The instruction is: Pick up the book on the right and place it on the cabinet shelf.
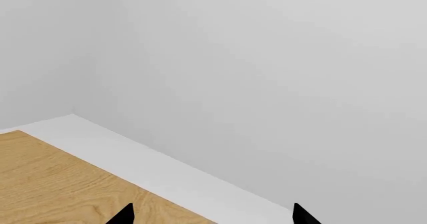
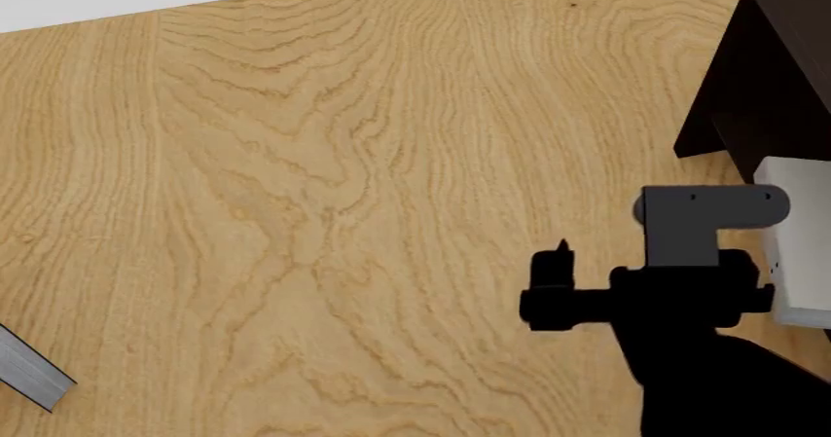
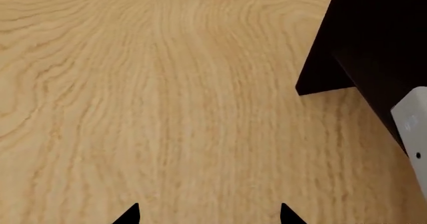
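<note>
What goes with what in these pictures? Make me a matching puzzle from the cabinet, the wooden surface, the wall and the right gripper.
Things:
1. cabinet
2. wooden surface
3. wall
4. right gripper

Colour or state:
a. pale grey-white
b. open, holding nothing
c. almost black
d. light tan with grain lines

Pairs: 1-c, 2-d, 3-a, 4-b
</note>
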